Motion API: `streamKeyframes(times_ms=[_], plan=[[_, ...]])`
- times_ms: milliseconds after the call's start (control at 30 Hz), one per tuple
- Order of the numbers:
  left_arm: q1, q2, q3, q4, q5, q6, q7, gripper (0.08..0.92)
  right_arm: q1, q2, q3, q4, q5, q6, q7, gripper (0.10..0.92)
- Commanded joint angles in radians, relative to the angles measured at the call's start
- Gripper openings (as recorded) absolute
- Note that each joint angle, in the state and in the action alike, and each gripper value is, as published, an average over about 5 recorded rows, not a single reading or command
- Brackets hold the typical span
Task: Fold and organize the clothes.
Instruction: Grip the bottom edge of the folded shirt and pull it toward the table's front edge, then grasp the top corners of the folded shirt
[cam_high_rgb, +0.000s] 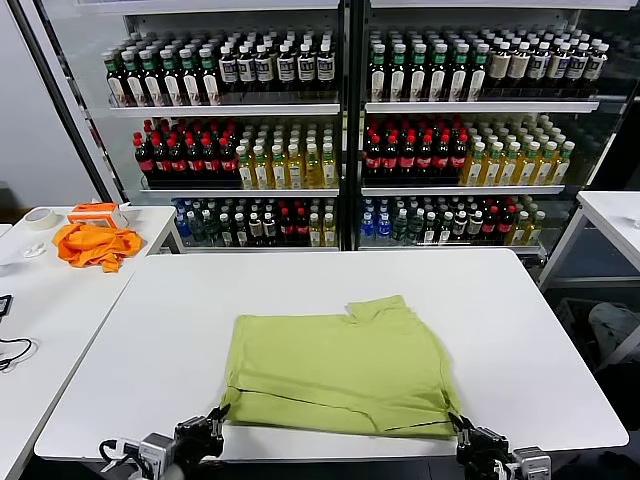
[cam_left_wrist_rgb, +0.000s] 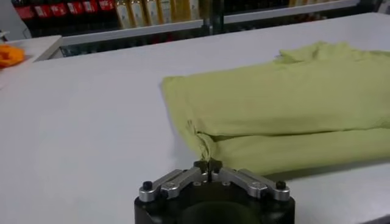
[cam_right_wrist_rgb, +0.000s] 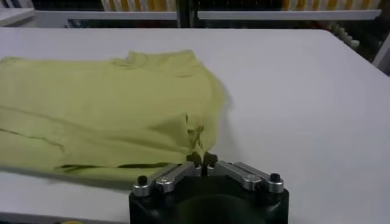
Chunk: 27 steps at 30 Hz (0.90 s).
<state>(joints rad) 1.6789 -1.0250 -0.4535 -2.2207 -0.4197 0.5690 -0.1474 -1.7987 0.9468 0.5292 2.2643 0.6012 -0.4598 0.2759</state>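
A lime yellow-green T-shirt (cam_high_rgb: 340, 365) lies folded into a rough rectangle on the white table (cam_high_rgb: 300, 290), its folded edge along the table's near side. My left gripper (cam_high_rgb: 222, 412) sits at the shirt's near left corner. In the left wrist view the left gripper (cam_left_wrist_rgb: 208, 164) is shut, with the corner of the T-shirt (cam_left_wrist_rgb: 286, 103) pinched at its tips. My right gripper (cam_high_rgb: 456, 422) is at the near right corner. In the right wrist view the right gripper (cam_right_wrist_rgb: 202, 159) stands nearly closed on a bunched corner of the T-shirt (cam_right_wrist_rgb: 109, 103).
An orange cloth (cam_high_rgb: 96, 244) and a tape roll (cam_high_rgb: 40, 217) lie on a side table at the left. Shelves of bottles (cam_high_rgb: 340, 130) stand behind the table. Another white table (cam_high_rgb: 615, 215) is at the right.
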Motion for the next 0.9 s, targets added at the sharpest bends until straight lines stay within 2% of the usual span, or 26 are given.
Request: streamKeyframes(times_ms=[33,267,433,700,800,900], plan=[[0.079,-0.011,-0.033,-0.063,0.059,-0.001,0.001,0.119,-0.033,0.001,0.009,0.041,-0.025,-0.001,-0.005,0.205],[0.036,-0.004,-0.048,-0.114,0.034,-0.006,0.0,0.314,-0.04,0.001,0.069,0.155,0.041,-0.038,0.007,0.404],[-0.083,0.032,-0.053,-0.096,-0.032,-0.036,0.013,0.452,0.09,-0.03,0.124,0.17,0.143,-0.067,0.016,0.552],[-0.367,0.08,0.033,0.138,-0.131,-0.057,0.024,0.686,0.56,-0.028,-0.116,-0.069,0.177,-0.113,0.112,0.776],[-0.447,0.085,0.064,0.206,-0.155,-0.053,0.024,0.768,0.694,0.008,-0.229,-0.169,0.174,-0.117,0.146,0.815],[-0.506,0.082,0.099,0.266,-0.158,-0.054,0.025,0.813,0.814,0.062,-0.313,-0.281,0.155,-0.117,0.173,0.822]])
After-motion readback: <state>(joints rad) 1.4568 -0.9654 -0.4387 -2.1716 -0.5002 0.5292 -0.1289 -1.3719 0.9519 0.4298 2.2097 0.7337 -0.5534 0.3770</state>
